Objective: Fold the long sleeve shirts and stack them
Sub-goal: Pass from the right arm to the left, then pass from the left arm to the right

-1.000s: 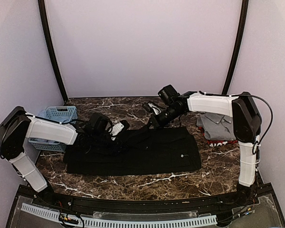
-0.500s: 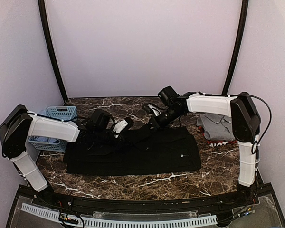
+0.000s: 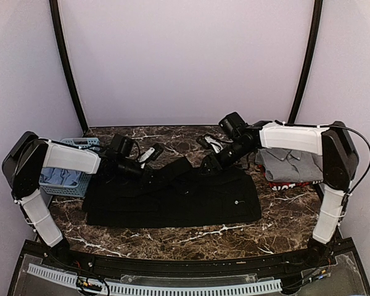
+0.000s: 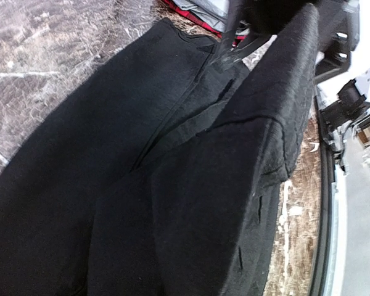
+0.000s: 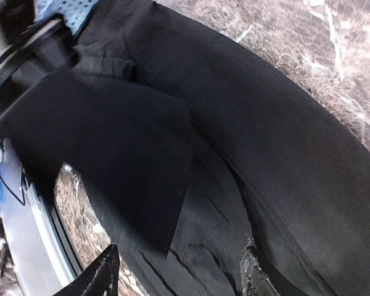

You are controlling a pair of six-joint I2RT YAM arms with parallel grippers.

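Note:
The black long sleeve shirt [image 3: 179, 198] lies spread across the middle of the table, and it fills the left wrist view [image 4: 142, 185]. My left gripper [image 3: 147, 155] sits just left of its middle, shut on a fold of the black cloth that rises toward it; the cloth hides its fingers in the left wrist view. My right gripper [image 3: 211, 159] hovers over the shirt's far edge. It is open [image 5: 176, 277], with both fingertips [image 5: 102, 274] apart above the black cloth [image 5: 234, 154]. A grey shirt [image 3: 290, 163] lies folded at the right on a red-edged one [image 3: 285, 184].
A light-blue lattice basket [image 3: 80, 143] with pale blue cloth inside stands at the left edge, behind my left arm. Bare marble table [image 3: 172, 237] shows in front of the black shirt. Black frame posts rise at the back corners.
My right gripper opened, let go of the black cloth and shifted right. My left gripper shut on the cloth and drew back toward the far left, lifting a fold.

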